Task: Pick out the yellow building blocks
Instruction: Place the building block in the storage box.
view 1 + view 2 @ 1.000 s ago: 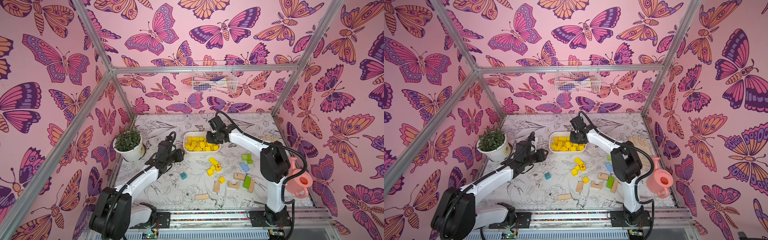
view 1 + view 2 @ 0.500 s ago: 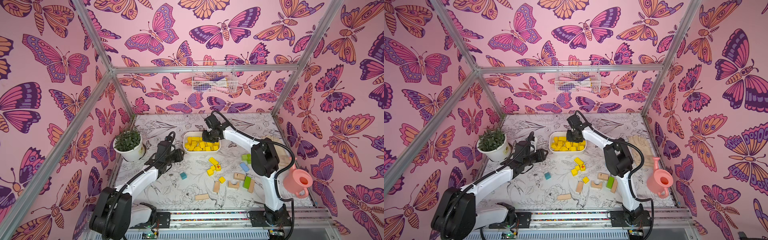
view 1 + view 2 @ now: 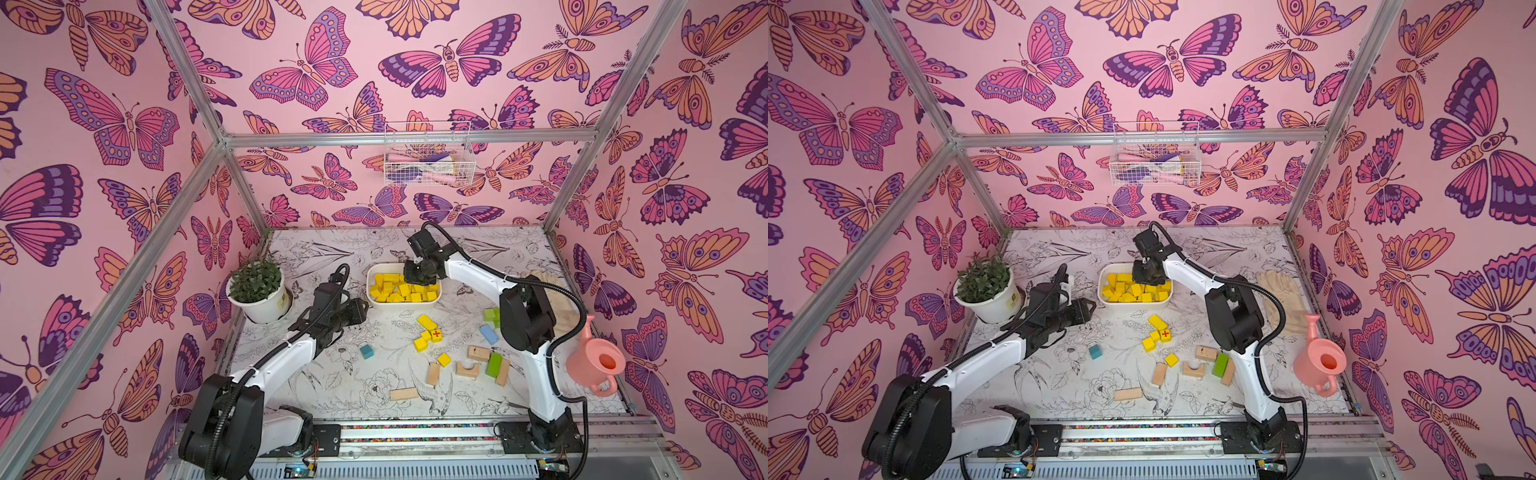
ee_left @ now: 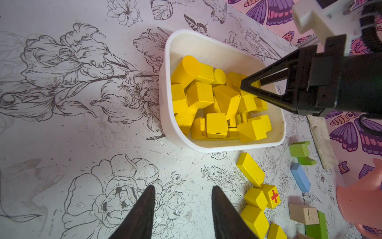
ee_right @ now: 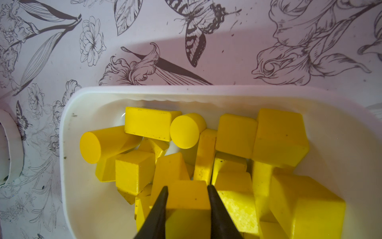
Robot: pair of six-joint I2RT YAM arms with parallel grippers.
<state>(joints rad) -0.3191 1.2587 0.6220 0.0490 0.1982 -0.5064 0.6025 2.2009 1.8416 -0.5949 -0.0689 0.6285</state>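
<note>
A white tub [image 3: 370, 291] [image 3: 1101, 291] at mid-table holds several yellow building blocks [image 3: 399, 291] [image 4: 217, 124]. My right gripper [image 3: 415, 276] [image 5: 187, 187] hangs over the tub's far right part, shut on a yellow block [image 5: 187, 198] whose sides touch both fingers. Loose yellow blocks lie in front of the tub: a bar [image 3: 427, 322], a cube with a red cross [image 3: 436, 335] [image 4: 272, 196] and three plain cubes [image 3: 420, 344] [image 3: 444, 359]. My left gripper [image 3: 361, 309] [image 4: 183, 187] hovers left of the tub, open, with only bare table between its fingers.
Tan blocks [image 3: 478, 353] [image 3: 404, 393], green blocks [image 3: 491, 314] [image 3: 494, 365], a blue block [image 3: 488, 334] and a teal cube [image 3: 366, 351] lie on the mat. A potted plant [image 3: 257, 291] stands at far left, a pink watering can [image 3: 598, 365] and gloves [image 3: 552, 291] at right.
My right gripper has shifted a little leftward and lower over the tub, still gripping the yellow block. The left arm has stayed put.
</note>
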